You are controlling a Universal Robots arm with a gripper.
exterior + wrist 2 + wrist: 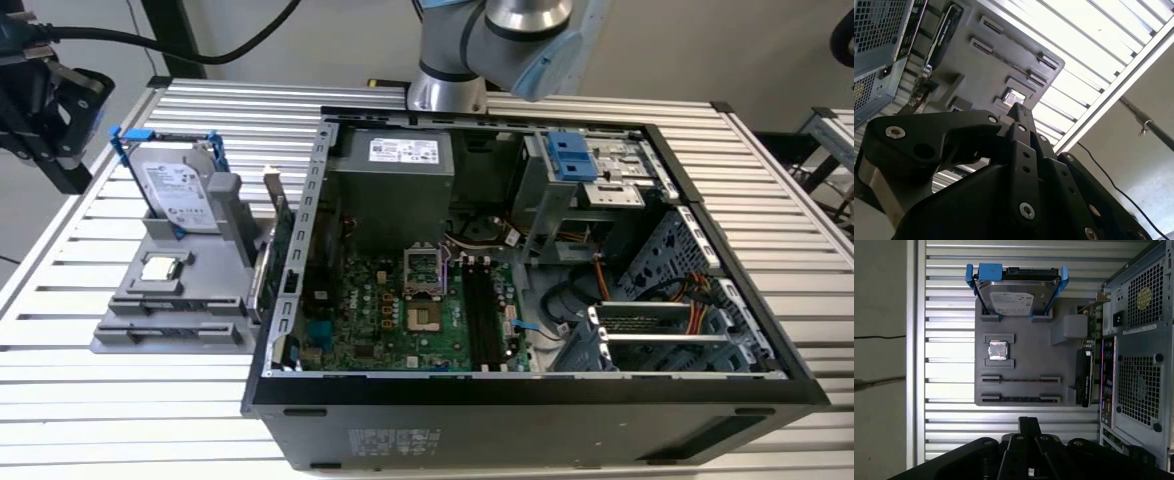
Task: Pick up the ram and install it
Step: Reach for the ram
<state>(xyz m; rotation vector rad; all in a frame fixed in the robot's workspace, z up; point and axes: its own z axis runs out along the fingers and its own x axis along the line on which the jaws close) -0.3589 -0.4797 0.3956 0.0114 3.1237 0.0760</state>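
Whole setup sits on a table [120, 400] made of ribbed silver metal slats. Two things rest straight on it: a grey plastic holder tray [167, 335] over on the exterior view's left, and just beside it an open black computer case [534, 425] lying on its side, hogging the middle and right. The robot arm's base [447, 92] stands at the far edge behind the case.
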